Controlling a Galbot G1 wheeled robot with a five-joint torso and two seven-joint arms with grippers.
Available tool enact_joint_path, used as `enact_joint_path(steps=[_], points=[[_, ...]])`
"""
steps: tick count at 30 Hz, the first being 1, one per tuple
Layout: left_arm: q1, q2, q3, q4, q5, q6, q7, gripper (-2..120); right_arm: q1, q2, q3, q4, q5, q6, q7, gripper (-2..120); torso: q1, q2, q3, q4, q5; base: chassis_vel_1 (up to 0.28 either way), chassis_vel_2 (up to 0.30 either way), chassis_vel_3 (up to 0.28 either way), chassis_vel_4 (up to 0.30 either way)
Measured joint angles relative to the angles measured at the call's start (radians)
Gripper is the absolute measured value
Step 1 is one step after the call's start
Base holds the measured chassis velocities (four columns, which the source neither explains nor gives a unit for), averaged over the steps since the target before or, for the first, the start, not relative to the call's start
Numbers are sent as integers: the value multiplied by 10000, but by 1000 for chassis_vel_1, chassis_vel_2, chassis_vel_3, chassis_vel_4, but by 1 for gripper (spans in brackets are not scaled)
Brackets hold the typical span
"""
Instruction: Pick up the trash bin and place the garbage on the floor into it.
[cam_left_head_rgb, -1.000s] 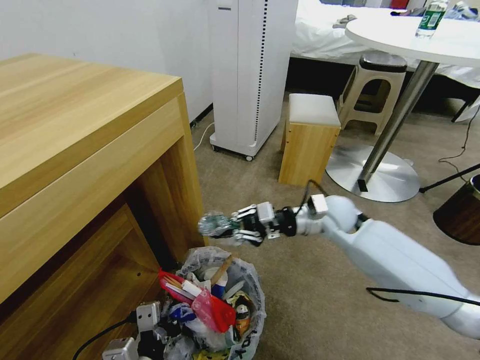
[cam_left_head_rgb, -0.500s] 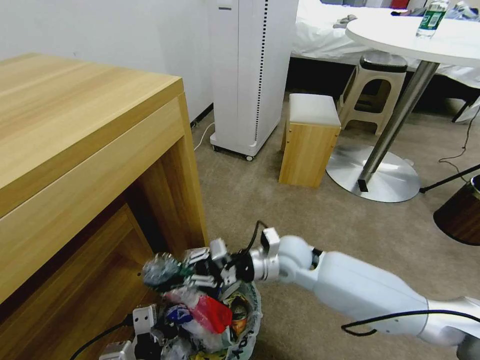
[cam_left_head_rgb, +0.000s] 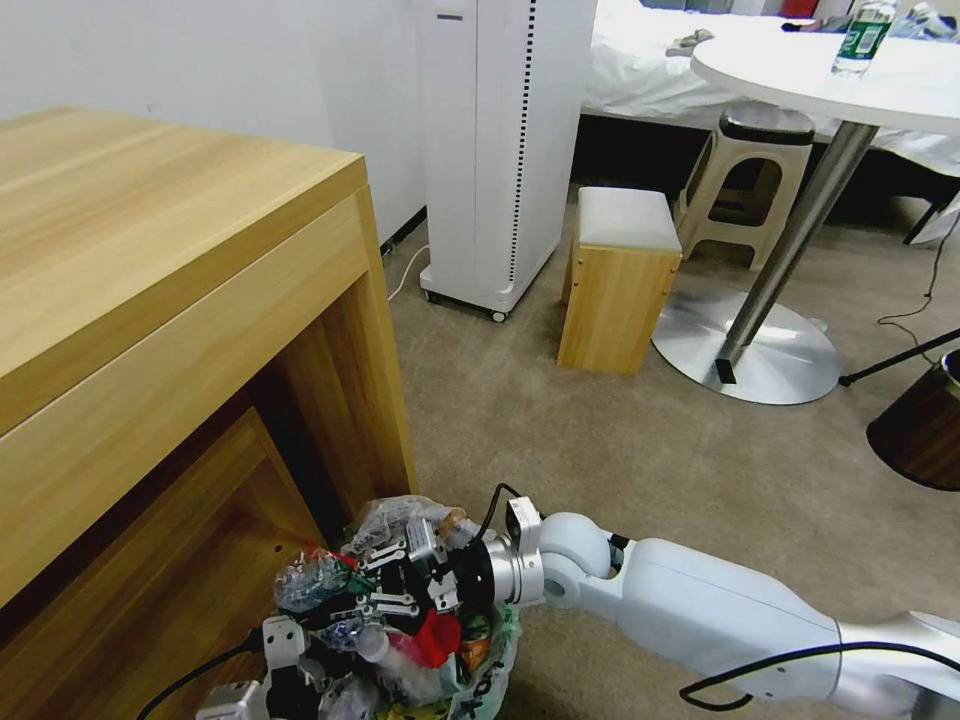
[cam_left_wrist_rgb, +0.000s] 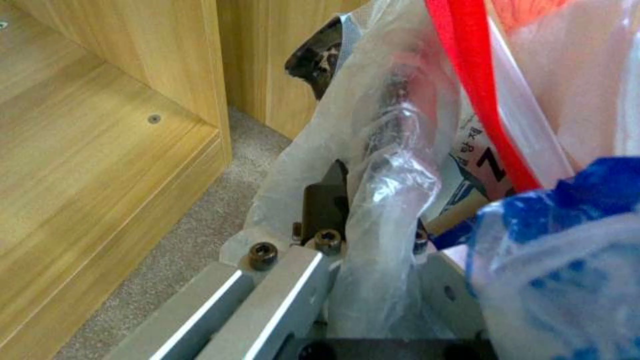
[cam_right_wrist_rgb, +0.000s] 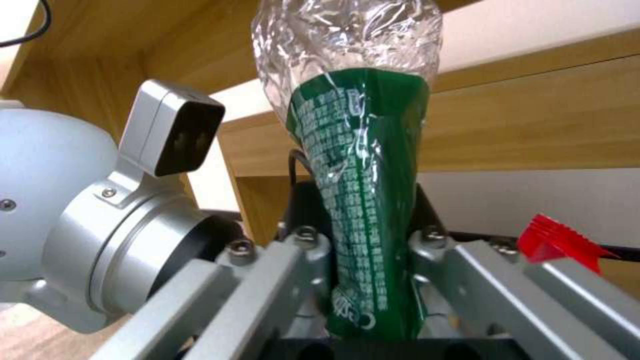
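While your right end effector (cam_left_head_rgb: 352, 592) reaches in low from the right, it grips a crushed clear bottle (cam_left_head_rgb: 305, 583) with a green label, its fingers pressed against the label on both sides. You hold that bottle directly above the trash bin (cam_left_head_rgb: 480, 680), whose plastic bag liner bulges with litter. Just under the end effector sit a red wrapper (cam_left_head_rgb: 437, 635) and an orange can (cam_left_head_rgb: 474, 645), both already inside the bin. Your left end effector (cam_left_wrist_rgb: 363, 240) sits at the bin's near rim, below and to the left of the right one, closed on the rim with the bag liner bunched between its fingers. Beyond the bottle's far end stands a wooden cabinet (cam_left_head_rgb: 170, 300) with an open lower shelf. Beside the bin, under your right arm, the beige carpet floor (cam_left_head_rgb: 650, 450) is bare. From the right wrist, the bottle (cam_right_wrist_rgb: 360, 200) runs straight out from the fingers, its crumpled clear end farthest away.
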Motion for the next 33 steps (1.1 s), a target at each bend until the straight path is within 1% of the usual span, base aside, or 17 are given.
enact_joint_path(steps=[1, 2, 5, 7, 9, 10, 12, 13, 14, 16, 18, 20, 22, 24, 27, 30, 33], points=[[-4, 16, 3, 0, -9, -5, 0, 0, 28, 2, -3, -25, -14, 2, -13, 15, 0, 0, 0, 1, -1, 0, 0, 0, 0], [-4, 16, 3, 0, -9, -5, 0, 0, 28, 2, -3, -25, -14, 2, -13, 15, 0, 0, 0, 1, -1, 0, 0, 0, 0], [-52, 99, -3, -11, -73, -51, 8, 0, 178, -15, -22, -54, -45, -20, -12, 30, 0, -2, 0, 0, 0, 0, 0, 0, 0], [-67, 131, -26, -12, -108, -52, 6, 0, 215, -17, -22, -69, -47, -21, -11, 34, 0, -1, 0, 0, -1, 0, 0, 0, 0], [-110, 220, -122, -25, -190, -53, -23, 0, 308, -16, -22, -147, -56, -20, 2, 45, 0, -2, 0, 0, -1, 0, 0, 0, 0], [-110, 220, -122, -25, -190, -53, -23, 0, 308, -16, -22, -147, -56, -20, 2, 45, 0, -2, 0, 0, -1, 0, 0, 0, 0], [-127, 235, -141, -36, -221, -65, -27, 0, 361, -13, -10, -194, -56, -13, 20, 52, 0, -2, 0, 0, 0, 0, 0, 0, 0], [-135, 235, -141, -37, -232, -69, -24, 0, 412, -12, 4, -224, -54, 0, 46, 59, 0, -2, 0, 0, 0, 0, 0, 0, 0], [-135, 235, -141, -37, -232, -69, -24, 0, 412, -12, 4, -224, -54, 0, 46, 59, 0, -2, 0, 0, 0, 0, 0, 0, 0], [-177, 218, -134, -37, -232, -75, -6, 0, 593, -12, 16, -273, -54, 57, 112, 70, 0, -2, 0, 1, -1, 0, 0, 0, 0], [-188, 215, -134, -36, -233, -76, -2, 0, 621, -12, 16, -279, -54, 65, 117, 72, 1, -2, 0, 0, -1, 0, 0, 0, 0], [-236, 196, -146, -30, -236, -77, 13, 0, 812, -11, 31, -302, -53, 112, 187, 86, 0, -2, 0, 0, -1, 0, 0, 0, 0], [-244, 200, -159, -29, -244, -76, 13, 0, 900, -13, 54, -312, -33, 117, 232, 89, 0, -2, 0, 1, 0, 0, 0, 0, 0], [-273, 226, -203, -32, -320, -52, 1, 0, 1080, -37, 138, -362, 50, 115, 273, 97, 0, -2, 0, 0, -1, 0, 0, 0, 0], [-283, 230, -211, -32, -331, -3, -10, 0, 1174, -43, 372, -363, 185, 59, 253, 100, 1, -1, 0, 0, 1, 0, 0, 0, 0], [-287, 231, -190, -32, -369, 81, -24, 0, 1300, -88, 925, -165, 510, -313, 188, 100, 0, -2, 0, 1, 0, 0, 0, 0, 0], [-290, 265, -135, -30, -439, 133, -51, 0, 1655, -390, 1204, 176, 835, -500, 168, 100, 0, -2, 0, 1, 0, 0, 0, 0, 0]])
